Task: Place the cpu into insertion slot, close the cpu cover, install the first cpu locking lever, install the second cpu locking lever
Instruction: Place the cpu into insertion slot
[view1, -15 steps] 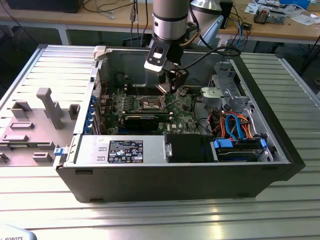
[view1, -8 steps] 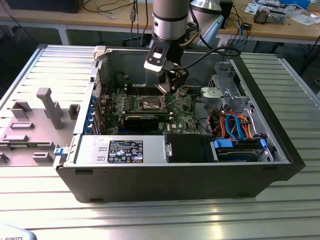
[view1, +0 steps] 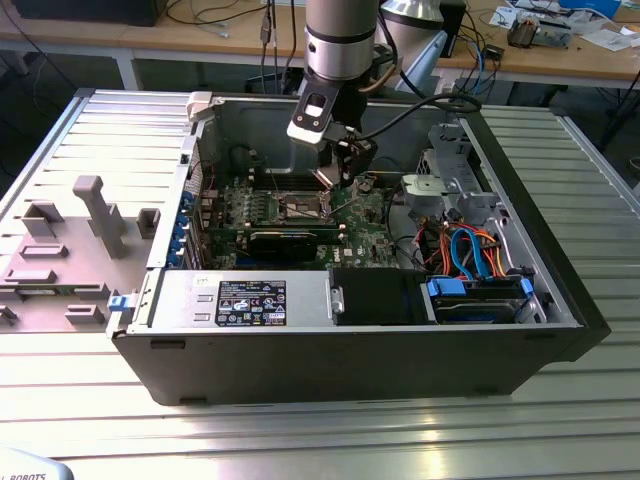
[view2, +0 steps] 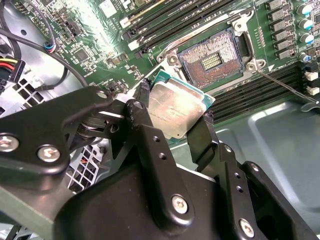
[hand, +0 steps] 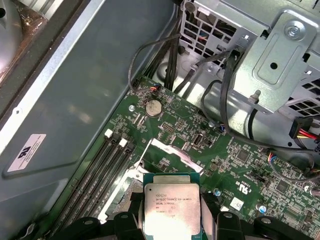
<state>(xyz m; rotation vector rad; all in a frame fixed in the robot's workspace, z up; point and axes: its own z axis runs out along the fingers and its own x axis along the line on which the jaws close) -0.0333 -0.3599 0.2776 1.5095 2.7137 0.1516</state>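
Observation:
My gripper (view2: 176, 102) is shut on the cpu (view2: 175, 109), a silvery square plate with a green edge, pinched by two opposite sides between the black fingers (view2: 146, 122). The cpu (hand: 171, 207) hangs tilted just above the green board, beside the insertion slot (view2: 212, 60). The slot lies uncovered, showing a dark pin field inside its metal rim. The cpu cover (hand: 167, 151) stands swung open as a thin silvery frame beyond the slot. A thin wire locking lever (view2: 282, 84) juts out, unlatched. In the exterior view the gripper (view1: 345, 180) reaches down into the open computer case over the slot (view1: 303, 206).
Long memory slots (view2: 175, 22) flank the socket. A metal drive cage (hand: 272, 65) with black cables (hand: 225, 100) rises close by. A long black card (view1: 290, 240) crosses the board. The grey case wall (hand: 75, 100) and the coloured cables (view1: 470, 250) hem in the space.

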